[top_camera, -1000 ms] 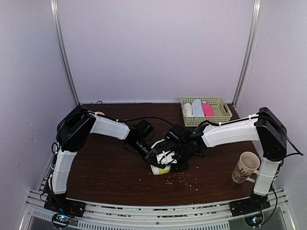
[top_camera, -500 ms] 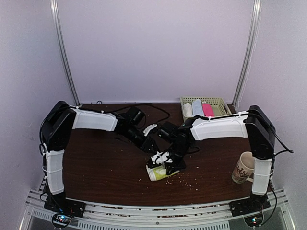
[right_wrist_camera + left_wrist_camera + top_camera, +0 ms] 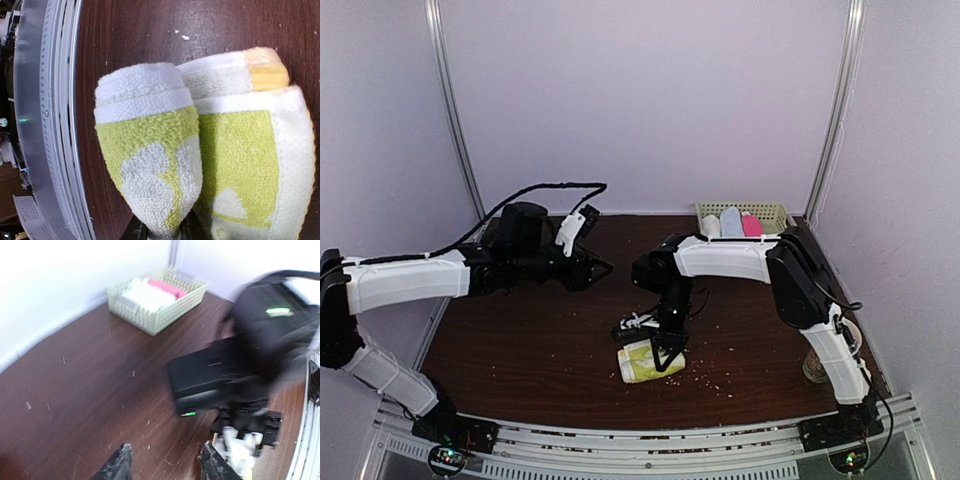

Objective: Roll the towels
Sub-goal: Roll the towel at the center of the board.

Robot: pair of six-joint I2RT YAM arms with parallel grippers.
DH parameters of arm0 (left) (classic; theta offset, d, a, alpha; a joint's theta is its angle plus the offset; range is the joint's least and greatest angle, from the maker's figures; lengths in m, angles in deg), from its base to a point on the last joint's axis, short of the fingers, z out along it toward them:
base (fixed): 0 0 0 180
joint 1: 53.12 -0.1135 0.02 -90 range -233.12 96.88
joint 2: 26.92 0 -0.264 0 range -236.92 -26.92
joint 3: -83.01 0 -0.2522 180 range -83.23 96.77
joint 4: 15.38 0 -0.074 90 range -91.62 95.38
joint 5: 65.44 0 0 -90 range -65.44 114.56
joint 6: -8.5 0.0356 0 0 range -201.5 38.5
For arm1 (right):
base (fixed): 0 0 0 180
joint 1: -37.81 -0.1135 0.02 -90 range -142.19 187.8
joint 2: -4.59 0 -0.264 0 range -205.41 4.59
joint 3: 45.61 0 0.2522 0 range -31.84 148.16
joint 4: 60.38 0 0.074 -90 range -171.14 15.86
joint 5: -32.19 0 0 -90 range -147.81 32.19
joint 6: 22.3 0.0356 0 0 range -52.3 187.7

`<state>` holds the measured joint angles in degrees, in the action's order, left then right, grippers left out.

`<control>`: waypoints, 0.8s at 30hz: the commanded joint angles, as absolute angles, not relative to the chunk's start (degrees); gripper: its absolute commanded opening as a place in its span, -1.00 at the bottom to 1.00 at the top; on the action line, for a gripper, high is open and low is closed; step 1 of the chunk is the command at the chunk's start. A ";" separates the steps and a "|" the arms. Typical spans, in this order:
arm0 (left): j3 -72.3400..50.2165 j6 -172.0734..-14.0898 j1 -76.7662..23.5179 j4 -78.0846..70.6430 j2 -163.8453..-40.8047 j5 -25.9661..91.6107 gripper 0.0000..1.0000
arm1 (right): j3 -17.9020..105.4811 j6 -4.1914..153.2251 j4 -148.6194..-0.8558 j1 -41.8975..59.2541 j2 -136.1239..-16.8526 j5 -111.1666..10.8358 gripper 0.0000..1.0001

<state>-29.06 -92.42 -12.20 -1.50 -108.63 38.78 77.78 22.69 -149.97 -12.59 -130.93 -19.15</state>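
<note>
Your right gripper (image 3: 663,352), pinching the yellow-green towel (image 3: 642,365), may unroll it on lifting; left gripper (image 3: 601,268), at 10 o'clock, gapes empty.

Near left: bare table (image 3: 510,350) under the left arm (image 3: 405,283), a wide lane down to the front rail.
Middle: the right arm (image 3: 725,258) drops straight onto the yellow-green towel (image 3: 645,364), walling off its back and right side.
Back centre: a narrow gap between the left gripper (image 3: 603,268) and the right arm.
Back right: the basket (image 3: 775,213) fills the corner.
Front right: the mug (image 3: 811,367) sits tucked behind the right arm, tight there.
</note>
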 commanded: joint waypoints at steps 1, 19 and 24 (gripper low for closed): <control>-30.36 -78.92 -4.09 -5.73 -104.08 30.11 -0.01 | 79.38 26.90 -151.92 -11.59 -140.29 -24.95 -0.65; -19.36 -65.49 13.14 14.65 -125.94 30.90 -0.02 | 79.35 28.85 -151.86 -11.15 -141.54 -26.42 -0.58; -17.26 -67.64 13.23 15.87 -131.40 31.43 -0.04 | 79.03 28.72 -151.84 -11.15 -141.00 -26.70 -0.55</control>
